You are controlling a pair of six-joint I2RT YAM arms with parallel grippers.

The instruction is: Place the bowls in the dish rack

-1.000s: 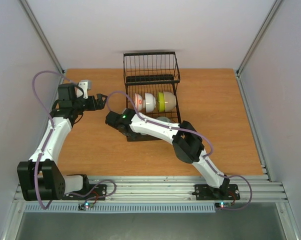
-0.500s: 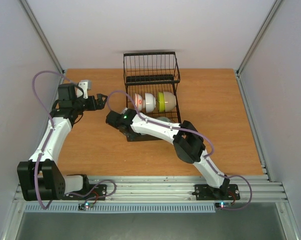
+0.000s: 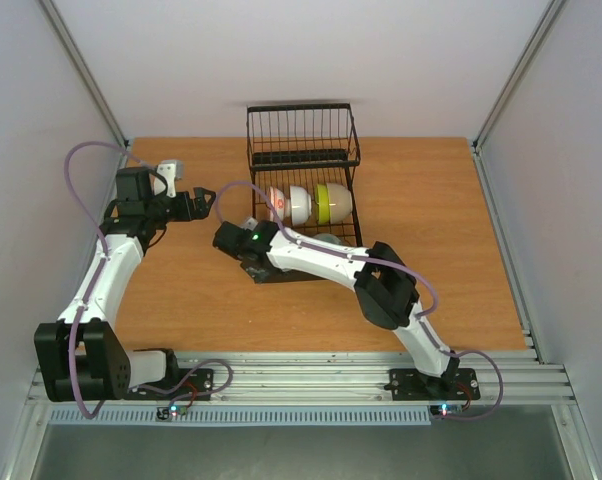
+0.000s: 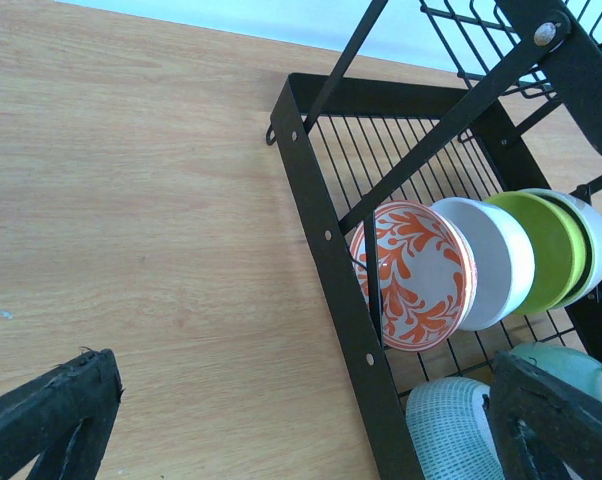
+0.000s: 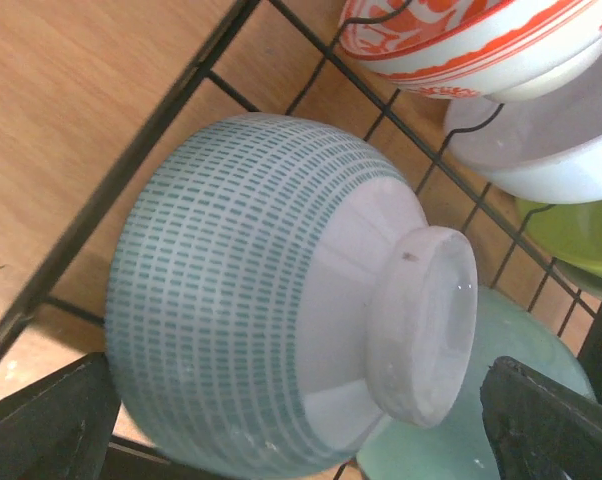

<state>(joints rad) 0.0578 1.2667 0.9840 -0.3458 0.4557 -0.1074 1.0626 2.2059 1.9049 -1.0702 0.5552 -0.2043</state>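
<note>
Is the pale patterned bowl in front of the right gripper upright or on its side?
On its side: the bowl lies on the dish rack wires, foot pointing sideways.

Overhead view of a pale orange-brown wooden tabletop (image 3: pixel 451 220) with fine straight grain; plain white panels enclose it on three sides, a back wall (image 3: pixel 301 50), a left wall (image 3: pixel 26 150) and a right wall (image 3: pixel 576 200); slim grey metal struts (image 3: pixel 85 72) run up the two rear corners; a slotted aluminium rail (image 3: pixel 311 372) spans the near edge, a dull grey metal sheet (image 3: pixel 301 450) below it; light soft and even, shadows faint; close up, the wood carries small pale marks (image 4: pixel 3 313)
</note>
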